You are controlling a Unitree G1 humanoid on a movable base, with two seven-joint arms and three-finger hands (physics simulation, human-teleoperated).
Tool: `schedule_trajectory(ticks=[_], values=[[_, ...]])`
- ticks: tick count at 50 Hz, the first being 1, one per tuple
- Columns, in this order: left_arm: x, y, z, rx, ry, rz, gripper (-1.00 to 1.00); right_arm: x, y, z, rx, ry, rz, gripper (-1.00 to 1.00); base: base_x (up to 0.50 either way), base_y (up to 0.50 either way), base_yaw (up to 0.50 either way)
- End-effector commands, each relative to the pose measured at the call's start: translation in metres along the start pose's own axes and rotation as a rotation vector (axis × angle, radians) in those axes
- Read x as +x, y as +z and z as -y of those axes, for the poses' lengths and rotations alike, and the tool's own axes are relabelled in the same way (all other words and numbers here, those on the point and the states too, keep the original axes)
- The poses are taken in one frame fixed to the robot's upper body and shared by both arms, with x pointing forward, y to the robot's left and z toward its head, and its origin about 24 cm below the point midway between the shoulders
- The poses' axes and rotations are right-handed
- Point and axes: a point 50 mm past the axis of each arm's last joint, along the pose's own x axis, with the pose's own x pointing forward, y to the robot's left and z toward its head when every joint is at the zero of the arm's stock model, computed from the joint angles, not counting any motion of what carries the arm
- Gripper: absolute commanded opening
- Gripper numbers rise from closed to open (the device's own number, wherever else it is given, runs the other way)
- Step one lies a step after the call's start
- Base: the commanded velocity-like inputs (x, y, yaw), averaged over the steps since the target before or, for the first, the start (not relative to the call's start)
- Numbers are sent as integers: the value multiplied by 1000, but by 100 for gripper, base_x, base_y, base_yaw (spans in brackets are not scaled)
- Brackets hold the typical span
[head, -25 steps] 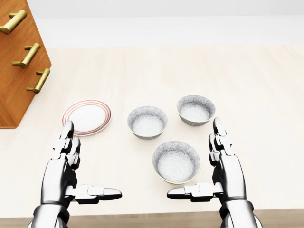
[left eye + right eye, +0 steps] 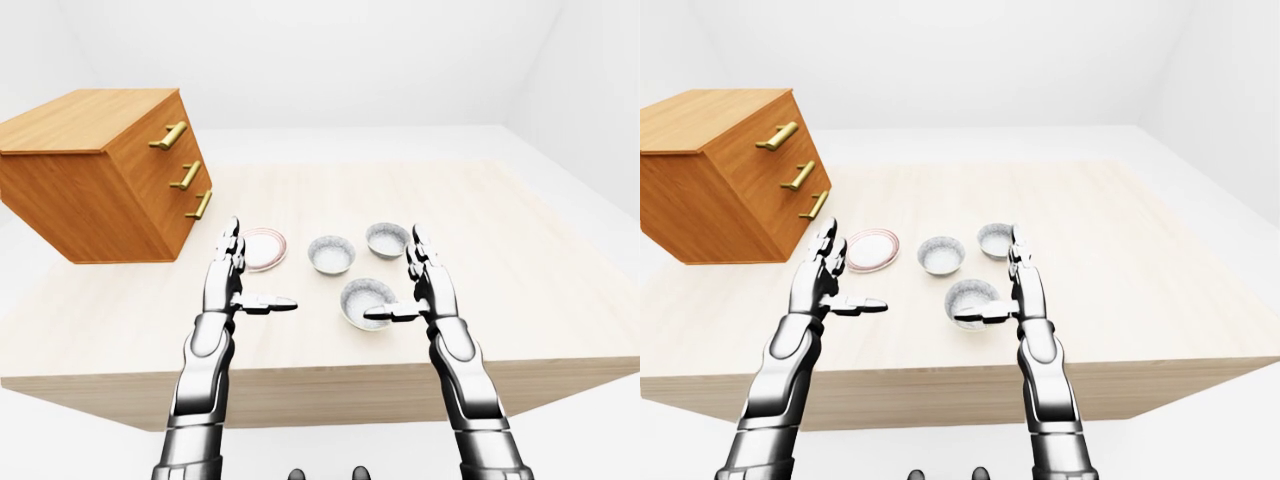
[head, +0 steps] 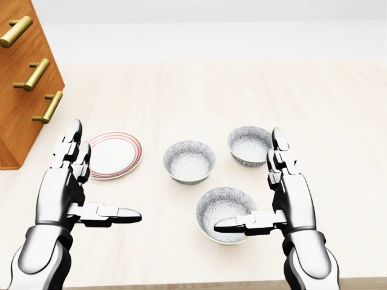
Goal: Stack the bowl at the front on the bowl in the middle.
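Observation:
Three speckled grey bowls stand on the pale wooden table [image 3: 181, 96]. In the head view the front bowl [image 3: 224, 205] is lowest, and the middle bowl [image 3: 189, 161] lies up and to its left. My right hand [image 3: 251, 187] is open just right of the front bowl, fingers pointing up the view. Its thumb [image 3: 239, 225] reaches left across the bowl's lower rim. Whether the thumb touches the rim I cannot tell. My left hand [image 3: 100, 187] is open and holds nothing, at the view's lower left, well apart from the bowls.
A third bowl [image 3: 250, 145] sits up and right of the middle one, close to my right fingertips. A red-rimmed white plate [image 3: 115, 154] lies beside my left hand. A wooden drawer chest [image 2: 100, 190] with brass handles stands at the left. The table edge [image 3: 181, 284] runs along the bottom.
Both hands have moved up the view. The right thumb now overlaps the front bowl's lower rim. The left hand has shifted left. The picture has slid down slightly.

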Motion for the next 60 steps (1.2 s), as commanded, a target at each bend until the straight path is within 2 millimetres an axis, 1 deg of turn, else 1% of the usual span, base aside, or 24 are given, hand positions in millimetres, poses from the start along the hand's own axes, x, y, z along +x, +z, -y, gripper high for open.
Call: schedule_trajectory(ticks=[1,3,7,23,33,38,44,56,58,60], values=[[5,12,0,12,-11,47,100,3,6,-1,12,16,22,100,27,9,0],[6,14,-1,12,-8,55,100,2,4,-1,8,17,15,100,27,10,0],[3,12,-1,10,-4,50,100,1,4,-3,5,27,17,100,27,13,0],[2,9,-1,7,-4,34,100,3,-3,-4,-13,22,-12,100,25,15,0],[2,5,0,8,-5,19,100,3,-5,-4,-20,27,-21,100,3,0,0],[3,7,-1,5,-5,27,100,3,-5,-4,-24,31,-17,100,4,0,0],[5,7,0,5,-8,28,100,4,-9,-3,-30,21,-37,100,41,0,0],[5,8,1,6,-11,32,100,3,-10,-3,-59,27,-32,100,0,0,0],[4,8,1,7,-12,30,100,5,-6,-1,-109,23,-8,100,0,0,0],[4,8,1,7,-12,29,100,7,2,3,-216,15,61,100,0,0,0]])
